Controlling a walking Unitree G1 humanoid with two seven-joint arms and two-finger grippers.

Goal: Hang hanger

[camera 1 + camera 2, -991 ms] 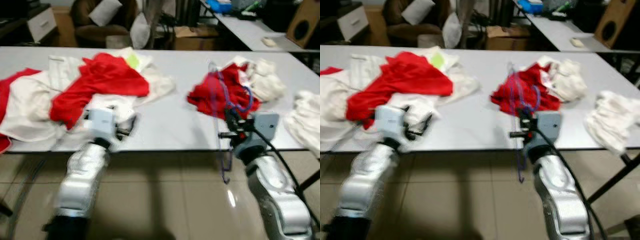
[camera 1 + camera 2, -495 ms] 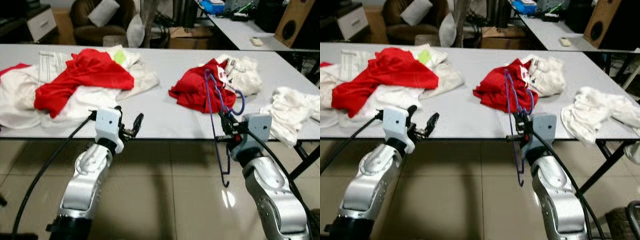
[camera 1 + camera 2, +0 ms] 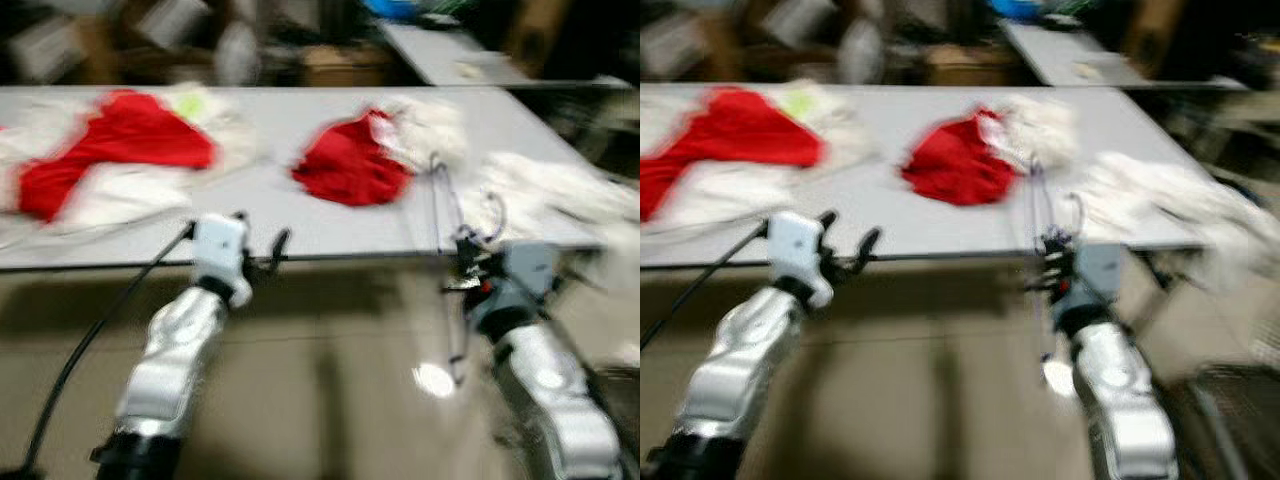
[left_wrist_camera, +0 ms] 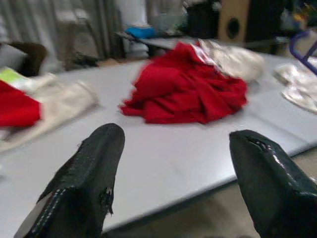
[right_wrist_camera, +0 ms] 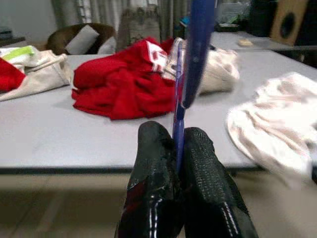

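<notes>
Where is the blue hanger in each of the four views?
Left eye view: hanger upright in the right hand, by the table edge.
Right eye view: hanger, right of centre.
Left wrist view: a blue curve at the right edge.
Right wrist view: pinched between the fingers.
Shared landmark: the red garment.

Left pincer [image 4: 173, 173] held forward, fingers spread; right pincer [image 5: 179, 148] forward, fingers pinched together
</notes>
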